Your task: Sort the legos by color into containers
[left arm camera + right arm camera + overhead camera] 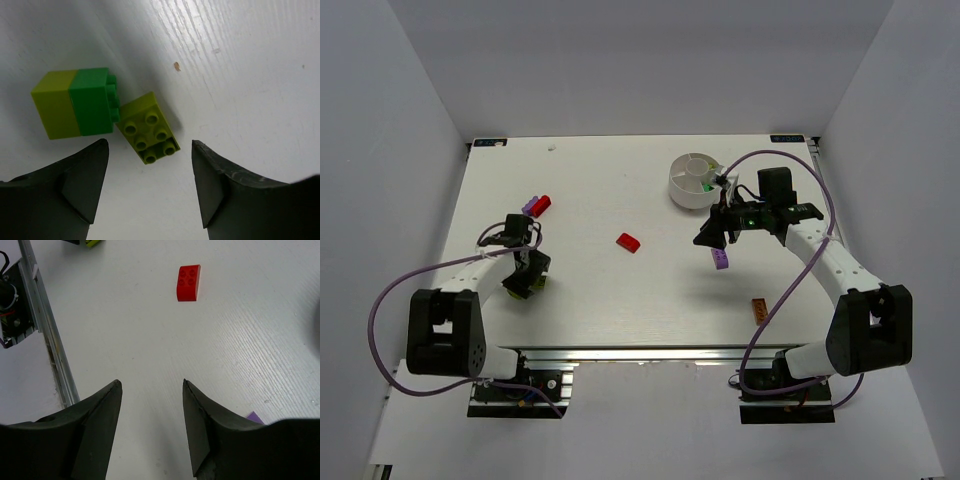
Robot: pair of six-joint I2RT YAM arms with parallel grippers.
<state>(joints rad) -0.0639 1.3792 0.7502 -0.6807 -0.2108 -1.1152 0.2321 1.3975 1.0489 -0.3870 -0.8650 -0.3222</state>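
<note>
My left gripper (150, 145) is open, low over the table, with nothing between its fingers. Just beyond its tips lies a yellow-green lego (150, 128), studs up. Touching that brick on its left is a block that is half green, half yellow-green (77, 102). My right gripper (151, 385) is open and empty, hanging above bare table. A red lego (188, 283) lies well ahead of it and a purple lego (721, 258) sits close beneath it. The round white dish (682, 192) of containers stands at the back right with a green piece (705, 184) inside.
A purple lego (530, 205) and a red lego (543, 204) lie together at the left, behind my left gripper (525, 283). An orange lego (759, 311) sits near the front edge on the right. The metal rail (47, 330) of the table's front edge shows in the right wrist view.
</note>
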